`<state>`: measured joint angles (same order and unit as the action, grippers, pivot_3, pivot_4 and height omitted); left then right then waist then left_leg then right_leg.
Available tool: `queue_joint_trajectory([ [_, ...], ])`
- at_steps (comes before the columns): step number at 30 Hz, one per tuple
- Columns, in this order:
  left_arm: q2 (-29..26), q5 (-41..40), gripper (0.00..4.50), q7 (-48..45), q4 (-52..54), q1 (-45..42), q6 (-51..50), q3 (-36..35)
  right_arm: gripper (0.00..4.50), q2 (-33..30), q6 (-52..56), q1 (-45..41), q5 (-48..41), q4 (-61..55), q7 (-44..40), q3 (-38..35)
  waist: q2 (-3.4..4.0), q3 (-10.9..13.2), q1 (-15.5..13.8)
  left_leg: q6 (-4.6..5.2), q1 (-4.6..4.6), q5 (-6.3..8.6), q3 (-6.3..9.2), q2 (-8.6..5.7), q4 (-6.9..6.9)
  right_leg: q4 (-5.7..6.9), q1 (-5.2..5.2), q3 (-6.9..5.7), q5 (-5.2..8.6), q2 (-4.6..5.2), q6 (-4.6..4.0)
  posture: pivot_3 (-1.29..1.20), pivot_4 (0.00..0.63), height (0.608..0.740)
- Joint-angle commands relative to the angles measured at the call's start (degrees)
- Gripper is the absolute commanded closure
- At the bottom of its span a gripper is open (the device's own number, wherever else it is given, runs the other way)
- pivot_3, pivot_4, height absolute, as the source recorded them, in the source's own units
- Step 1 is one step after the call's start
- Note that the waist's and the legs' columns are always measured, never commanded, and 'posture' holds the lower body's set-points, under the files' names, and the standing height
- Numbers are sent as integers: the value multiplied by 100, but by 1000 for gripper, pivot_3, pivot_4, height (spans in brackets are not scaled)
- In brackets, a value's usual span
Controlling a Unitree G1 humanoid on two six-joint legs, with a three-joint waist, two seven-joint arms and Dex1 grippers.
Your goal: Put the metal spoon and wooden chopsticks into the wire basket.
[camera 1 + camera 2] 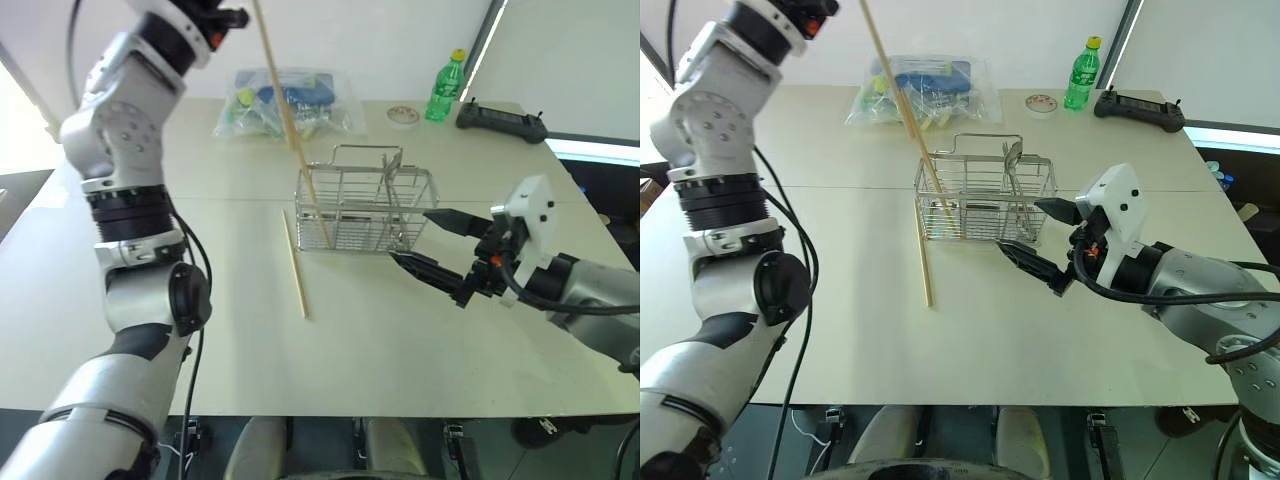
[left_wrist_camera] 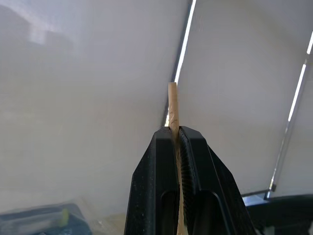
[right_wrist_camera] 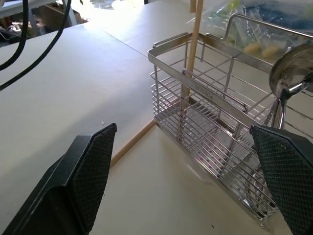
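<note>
**Pale wood stick going into the rack, one stick left on the table**

Pale tan wood: one long chopstick [image 1: 285,105] is pinched at its upper end by the left gripper [image 2: 176,147], jaws clamped tight on it. The stick hangs steeply, its lower tip still above the rectangular silver wire basket [image 1: 365,210], probably so it can drop in upright. Another wooden chopstick [image 1: 295,265] lies flat on the beige table [image 1: 400,340], just beside the basket's left end. The shiny metal spoon [image 3: 288,73] already stands in the basket's right compartment, bowl up.

Left arm is raised high, forearm nearly vertical. Right gripper [image 1: 435,245] hovers near the basket's right side, fingers spread wide, holding nothing.
</note>
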<state>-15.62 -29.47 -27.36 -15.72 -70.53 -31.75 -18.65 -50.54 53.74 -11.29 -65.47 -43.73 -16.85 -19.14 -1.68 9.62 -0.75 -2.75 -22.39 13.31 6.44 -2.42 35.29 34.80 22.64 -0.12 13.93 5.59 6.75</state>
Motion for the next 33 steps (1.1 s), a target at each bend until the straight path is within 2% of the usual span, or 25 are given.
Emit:
queue_joint_trajectory([
  [1,75,-162,4480,-80,31,-142,153,83,0,-27,-154,89,-115,-233,177,-325,1,0,13,1,0,1,0,0,-3,0,2,0,0,0,0,0,150,721],
  [8,320,-32,4480,-215,61,139,279,563,0,4,-239,321,-289,-419,538,-478,1,0,2,7,1,3,-1,2,-4,0,2,0,0,-5,1,0,150,721],
  [14,364,233,4480,-467,441,822,490,1130,0,-57,-336,456,-402,-467,722,-554,2,-1,4,7,3,3,-1,4,-2,-1,-2,0,0,-5,-1,0,150,721],
  [23,605,246,4480,-170,685,1325,392,1249,0,-136,-415,290,-466,-344,722,-532,2,-1,-2,7,1,3,0,4,-3,-6,-1,0,0,-5,-2,0,150,721],
  [26,643,166,3436,-109,814,1415,313,1224,0,-163,-449,286,-411,-273,658,-510,2,-1,-3,7,1,3,0,4,-2,-6,-2,0,0,-5,-2,0,150,721],
  [30,571,-76,1412,-30,1022,1391,-20,1077,0,-156,-472,249,-387,-229,616,-440,2,-1,0,8,1,3,0,4,-2,-6,-2,0,0,-5,-2,0,150,721],
  [32,507,-459,427,124,1065,1238,-459,783,0,-143,-478,257,-374,-232,581,-415,2,-1,4,8,1,3,1,4,-2,-6,-2,0,0,-5,-2,0,150,721],
  [33,481,-764,427,265,1033,1111,-778,552,0,-140,-481,267,-369,-232,564,-410,2,-1,7,8,2,3,1,4,-2,-5,-2,0,1,-5,-2,0,150,721],
])
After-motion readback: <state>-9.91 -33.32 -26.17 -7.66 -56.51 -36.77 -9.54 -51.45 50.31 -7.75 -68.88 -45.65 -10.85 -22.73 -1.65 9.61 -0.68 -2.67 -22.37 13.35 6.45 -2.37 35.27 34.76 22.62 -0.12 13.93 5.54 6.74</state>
